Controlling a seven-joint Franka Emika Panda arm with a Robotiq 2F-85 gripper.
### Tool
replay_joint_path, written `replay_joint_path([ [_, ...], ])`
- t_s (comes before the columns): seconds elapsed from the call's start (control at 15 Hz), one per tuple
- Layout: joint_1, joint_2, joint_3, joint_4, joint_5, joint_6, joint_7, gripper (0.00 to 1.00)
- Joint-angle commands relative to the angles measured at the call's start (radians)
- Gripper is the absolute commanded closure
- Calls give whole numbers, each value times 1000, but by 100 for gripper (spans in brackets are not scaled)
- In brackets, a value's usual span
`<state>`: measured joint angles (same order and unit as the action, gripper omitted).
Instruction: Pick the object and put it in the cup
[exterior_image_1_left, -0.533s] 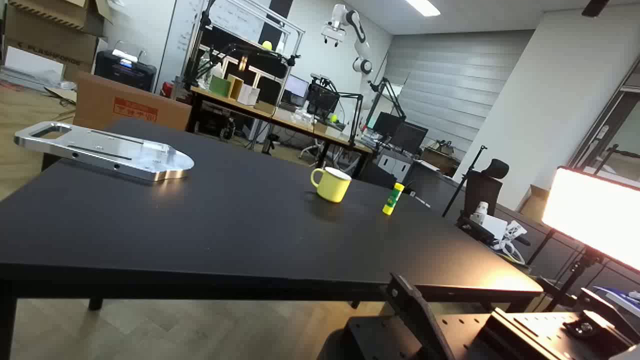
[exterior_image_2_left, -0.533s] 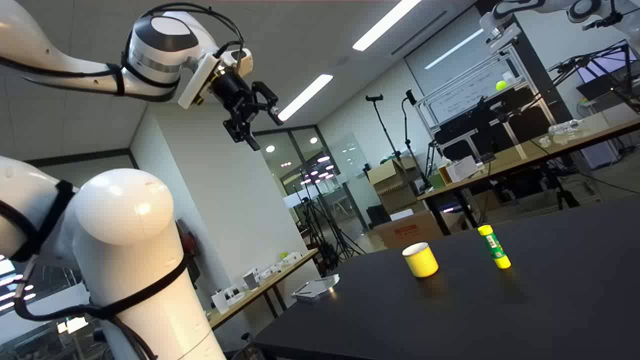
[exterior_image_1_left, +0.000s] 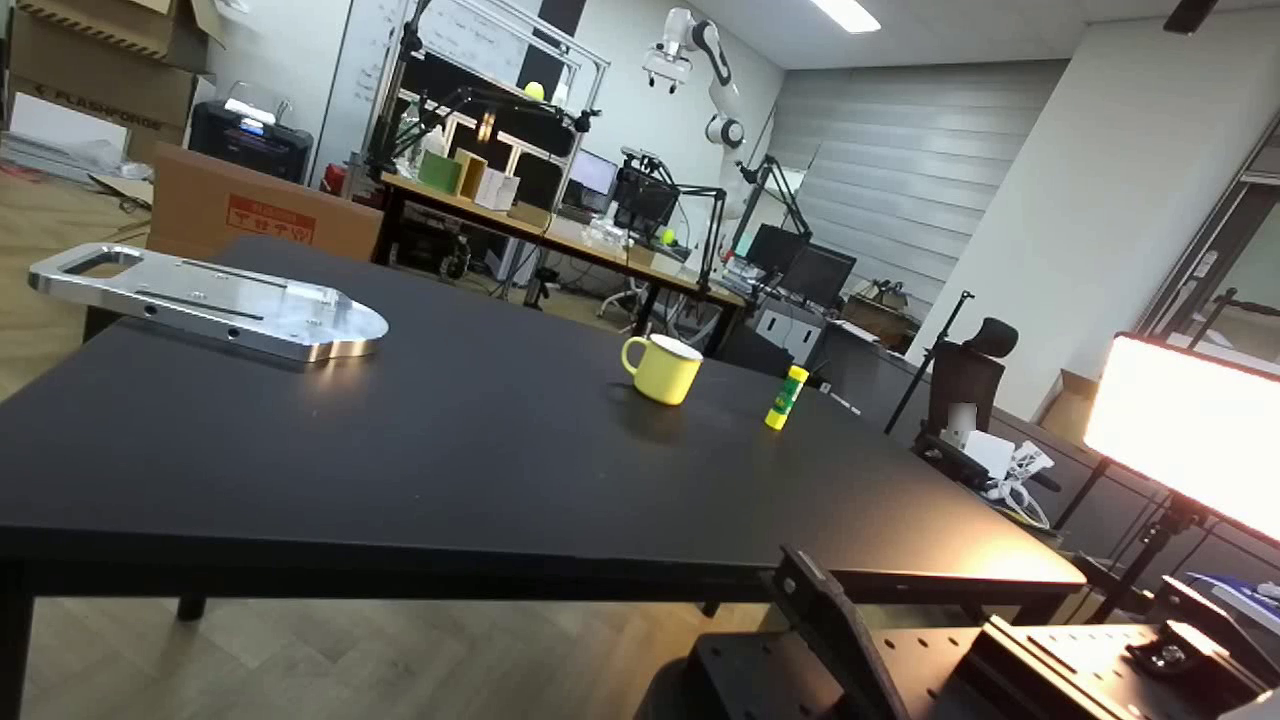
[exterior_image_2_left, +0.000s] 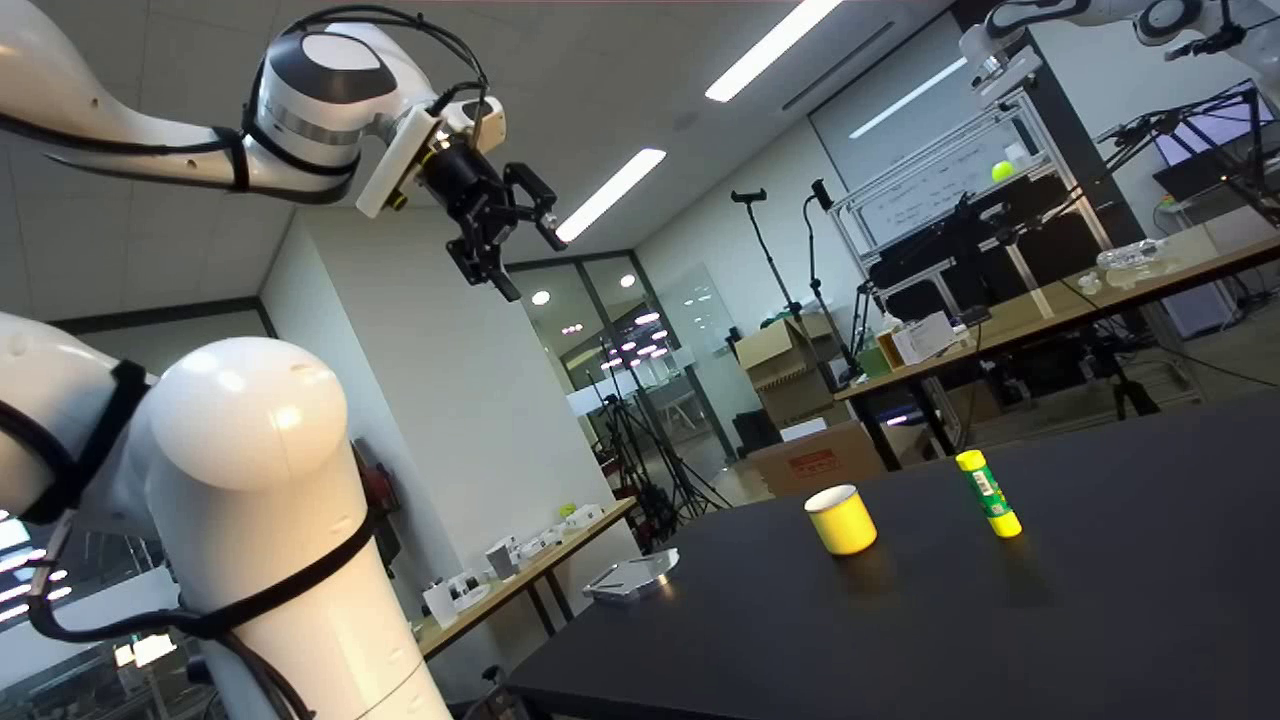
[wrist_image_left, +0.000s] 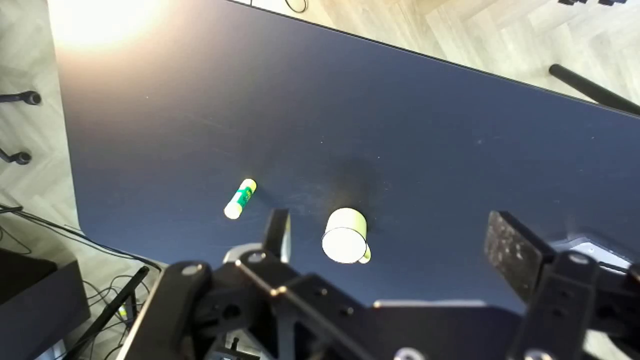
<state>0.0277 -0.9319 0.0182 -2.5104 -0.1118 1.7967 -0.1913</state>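
The object, a slim yellow stick with a green label like a glue stick, stands upright on the black table in both exterior views (exterior_image_1_left: 787, 398) (exterior_image_2_left: 988, 493). It also shows in the wrist view (wrist_image_left: 241, 198), left of the jaws. The cup, a squat yellow mug, stands upright beside it, apart from it, in both exterior views (exterior_image_1_left: 665, 372) (exterior_image_2_left: 842, 520). In the wrist view the cup (wrist_image_left: 346, 235) appears between the fingers but far below them, its pale inside and handle visible. My gripper (exterior_image_2_left: 535, 268) is open and empty, high above the table; its fingers are wide apart in the wrist view (wrist_image_left: 390, 240).
A flat silver metal plate with a handle slot (exterior_image_1_left: 215, 300) lies on the table (exterior_image_1_left: 450, 460) on the cup's far side from the stick. A bright light panel (exterior_image_1_left: 1190, 430) stands by a table corner. A black perforated mount (exterior_image_1_left: 930, 670) is at the near edge.
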Motion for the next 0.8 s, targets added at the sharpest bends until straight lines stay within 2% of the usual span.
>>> replay_joint_path([
  [0.0,17,1,-10,2,-10,-3,11,0],
  [0.27,17,1,-10,2,-10,-3,11,0],
  [0.53,-11,225,-130,49,-43,251,-71,0],
  [0.73,5,410,-222,111,3,378,-164,0],
])
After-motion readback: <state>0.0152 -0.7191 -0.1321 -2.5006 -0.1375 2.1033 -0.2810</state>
